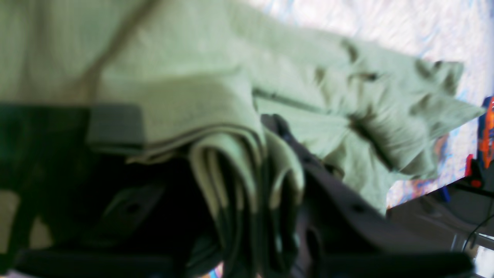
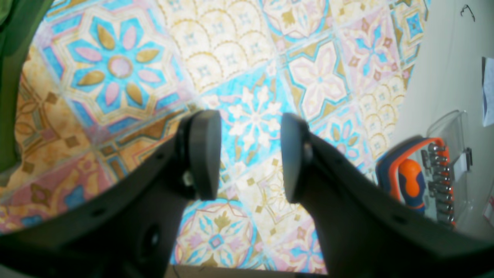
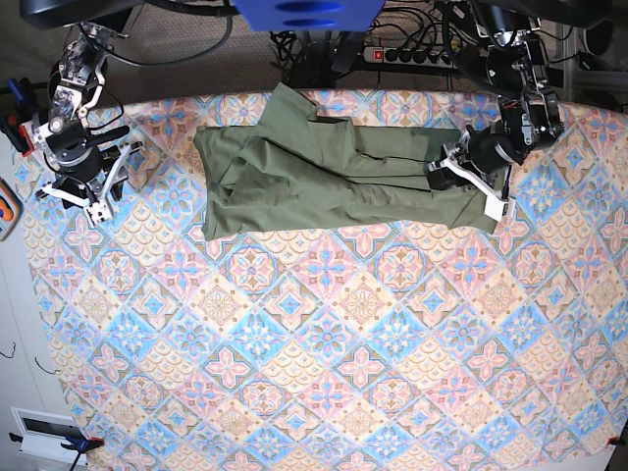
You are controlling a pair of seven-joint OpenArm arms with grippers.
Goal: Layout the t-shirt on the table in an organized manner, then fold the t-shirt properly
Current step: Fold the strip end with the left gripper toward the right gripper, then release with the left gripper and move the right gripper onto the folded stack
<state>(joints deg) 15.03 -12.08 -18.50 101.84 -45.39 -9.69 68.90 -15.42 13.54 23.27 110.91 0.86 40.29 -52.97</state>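
The t-shirt (image 3: 324, 172) is laid as a long folded band across the table's (image 3: 324, 373) far part. Its right-end hem is bunched betw. the left gripper (image 3: 461, 175) jaws, grip vs. release can't be told. The right gripper (image 2: 251, 154) is held spread w/ nothing inside, beside shirt's other end.

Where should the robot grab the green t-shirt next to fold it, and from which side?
Probably the right end of the wrinkly olive-green cotton t-shirt, coming from the patterned tile-print table's right side. The open right pincer waits empty just beside the other end, and that end lies mostly flat and smooth. The left pincer is already at the right end.
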